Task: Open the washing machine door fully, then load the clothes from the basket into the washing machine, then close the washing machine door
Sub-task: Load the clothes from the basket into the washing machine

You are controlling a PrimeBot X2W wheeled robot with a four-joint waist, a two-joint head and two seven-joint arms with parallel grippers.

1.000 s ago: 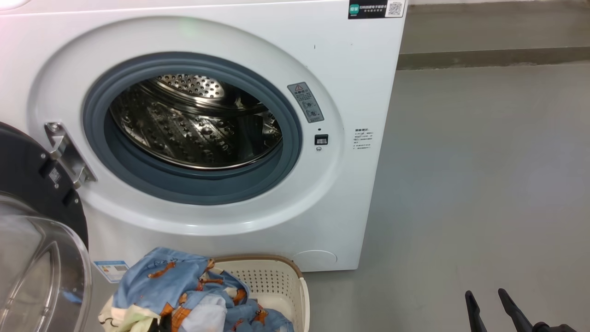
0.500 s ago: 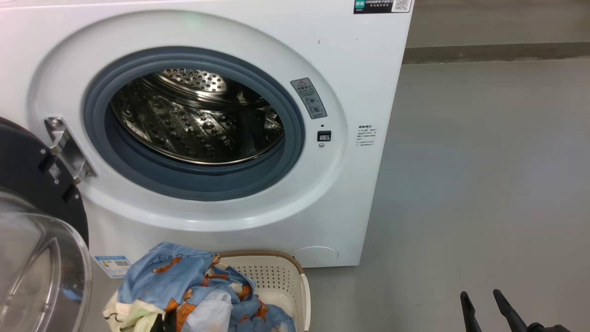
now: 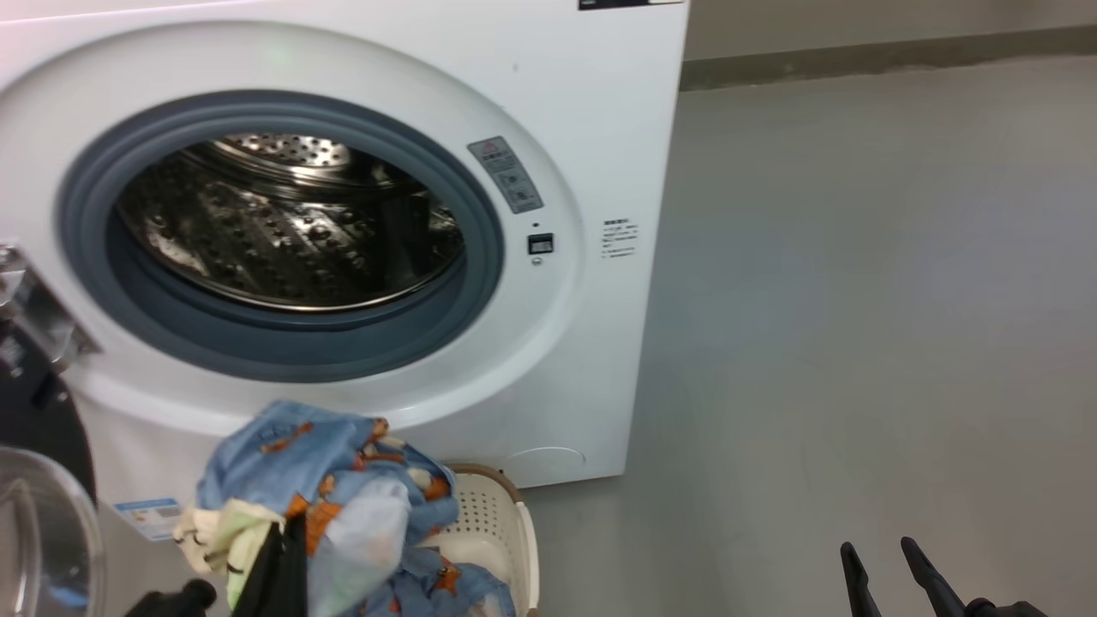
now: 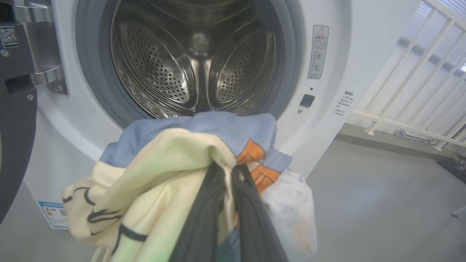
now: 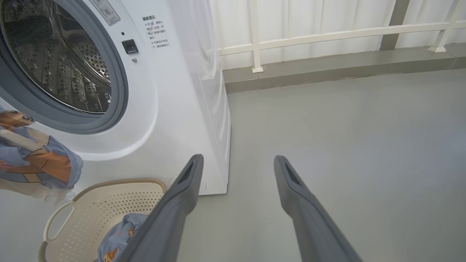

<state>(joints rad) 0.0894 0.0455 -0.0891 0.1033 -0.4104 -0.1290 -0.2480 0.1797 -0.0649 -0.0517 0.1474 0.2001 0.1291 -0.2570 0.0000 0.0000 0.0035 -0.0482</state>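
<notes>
Grey smooth floor (image 3: 857,300) off to the right with pale railings behind it, so all my worries are up front. Left gripper (image 4: 228,170) is pinched nearly shut on a fold of the clothes (image 4: 164,160), a floppy bundle of light blue fabric with orange bear prints plus a cream cloth with black marks. It hangs low in front of the mouth of the big white front-loading washing machine (image 3: 591,111), above the small cream perforated plastic basket (image 3: 488,518). Right gripper (image 5: 238,160) is spread wide over bare floor, holding nothing.

What bugs me: I've only got a fold, and soft cloth slides, so a piece could drop out on the way in. Some blue fabric lies in the basket, and I can't tell if it's joined to my bundle. If it is, it may drag that light basket along. Loose tails could also catch on the thick grey rubber seal (image 3: 283,356) instead of clearing into the dimpled steel drum (image 4: 171,62). Then they'd foul the large round glossy black door (image 4: 14,145) with its bulging glass bowl, swung open at my left.
</notes>
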